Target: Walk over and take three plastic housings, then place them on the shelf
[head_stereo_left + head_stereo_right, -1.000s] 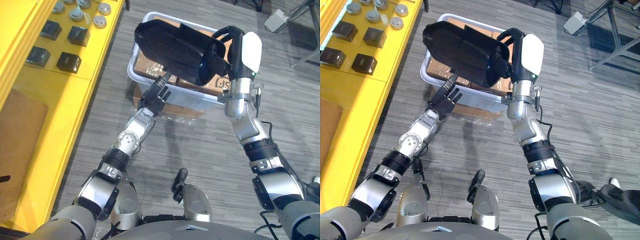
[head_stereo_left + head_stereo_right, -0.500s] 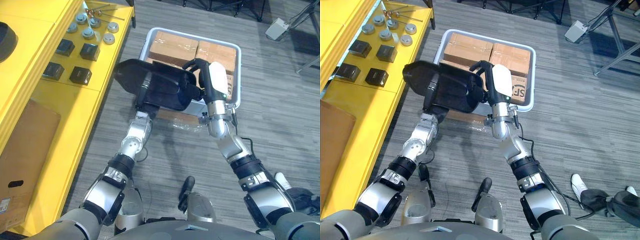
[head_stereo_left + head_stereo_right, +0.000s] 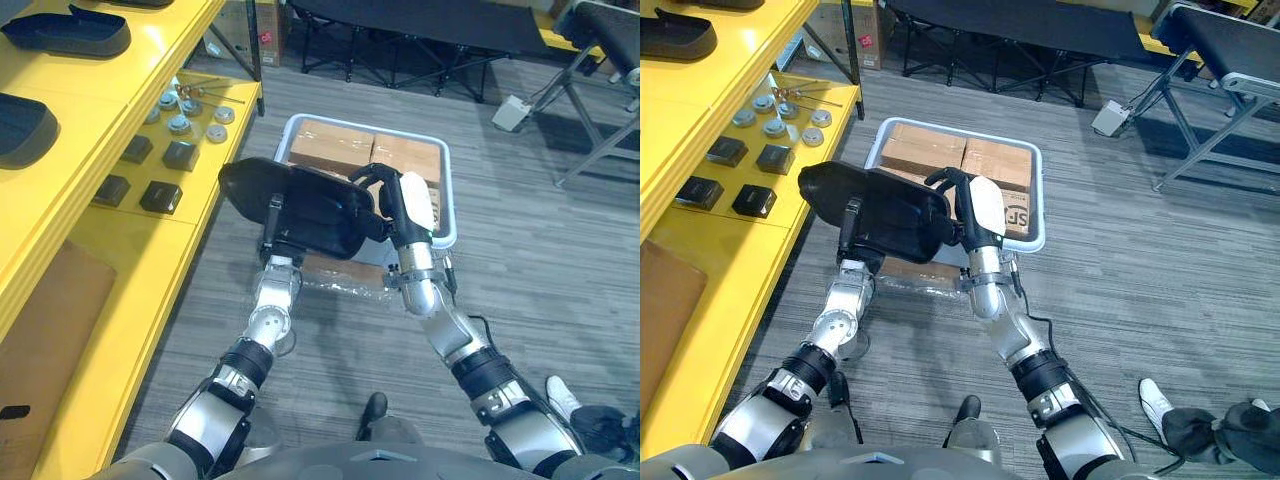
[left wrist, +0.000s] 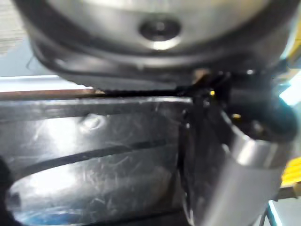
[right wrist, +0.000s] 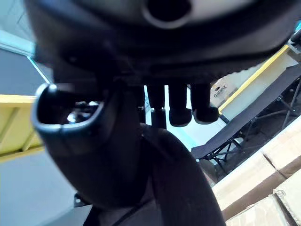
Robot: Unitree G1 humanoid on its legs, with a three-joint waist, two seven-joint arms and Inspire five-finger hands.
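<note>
A large black plastic housing [image 3: 310, 205] hangs between my two hands above the floor, in front of a white bin. My right hand [image 3: 412, 200], with its white thumb cover, is shut on the housing's right end, fingers curled over the rim. My left hand [image 3: 272, 212] comes up from below on the housing's left part, with fingers wrapped onto its face. The left wrist view has the glossy housing [image 4: 94, 150] right against the hand. The yellow shelf [image 3: 110, 260] runs along my left. Three more black housings [image 3: 70, 30] [image 3: 22, 128] lie on its upper tier.
The white bin [image 3: 447, 190] on the floor holds cardboard boxes [image 3: 335, 150]. Small black blocks [image 3: 160, 195] and round metal parts [image 3: 190, 105] sit on the shelf's lower tier, with a cardboard sheet [image 3: 40, 350] nearer me. Dark folding frames [image 3: 420, 30] stand behind; a person's shoe [image 3: 560, 395] is at the lower right.
The camera has lifted, showing more shelf and room. My left hand rose from open beside the bin to the housing and closed its fingers on it. The right hand kept its grip.
</note>
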